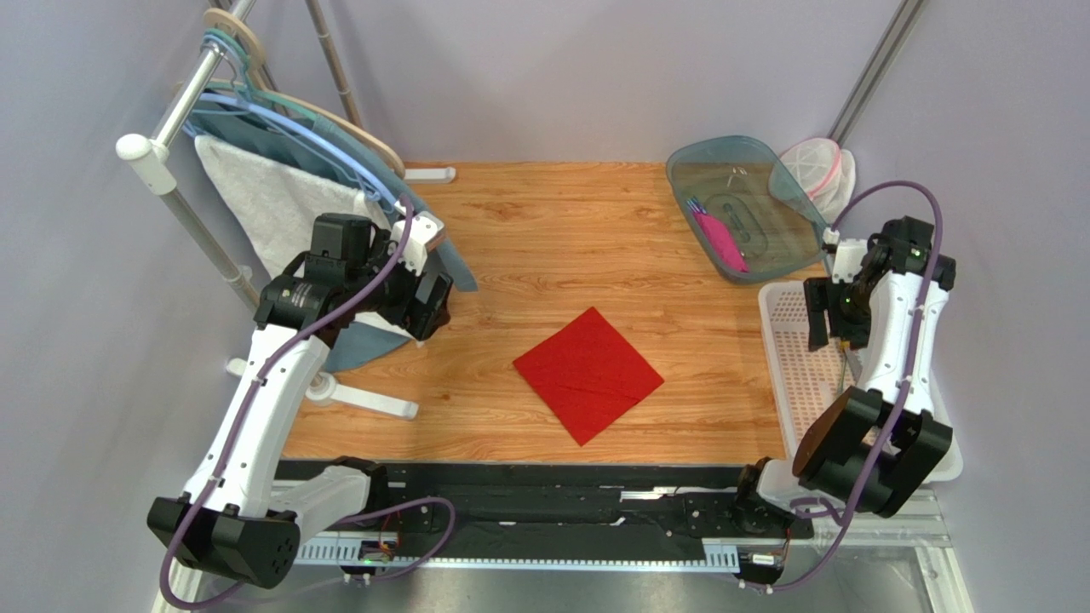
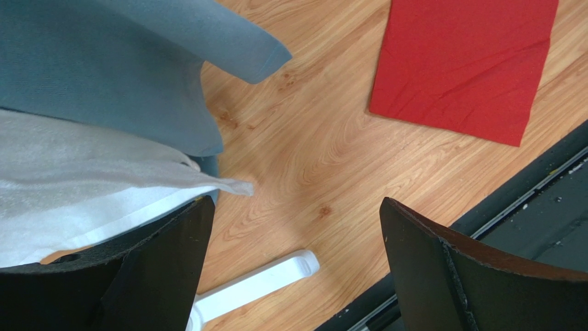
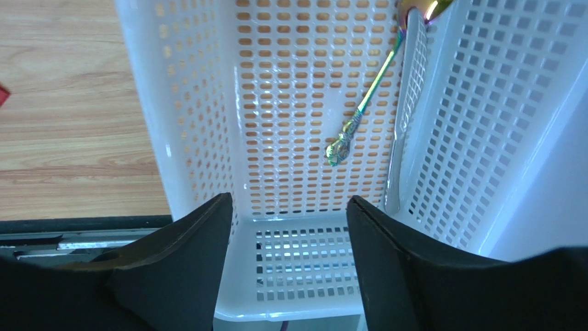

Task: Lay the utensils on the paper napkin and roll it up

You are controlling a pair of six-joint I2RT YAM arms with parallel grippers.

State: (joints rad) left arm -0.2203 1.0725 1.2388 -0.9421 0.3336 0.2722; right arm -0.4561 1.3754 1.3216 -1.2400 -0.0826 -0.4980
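Top view: the paper napkin [image 1: 589, 373], plain bright red and unmarked, lies flat and corner-on at mid worktop [image 1: 576, 243]. The left gripper [image 1: 429, 307] hangs beside the white towel [image 1: 269, 198] at far left. The right gripper [image 1: 819, 319] is over the white basket [image 1: 793, 383] at the right edge.
Left wrist view: jaws wide apart, holding nothing; napkin lightly creased.
Right wrist view: jaws parted and empty above the basket. The utensils [image 3: 362, 110] lie inside, slim and shiny with an iridescent tint, one against the right wall.
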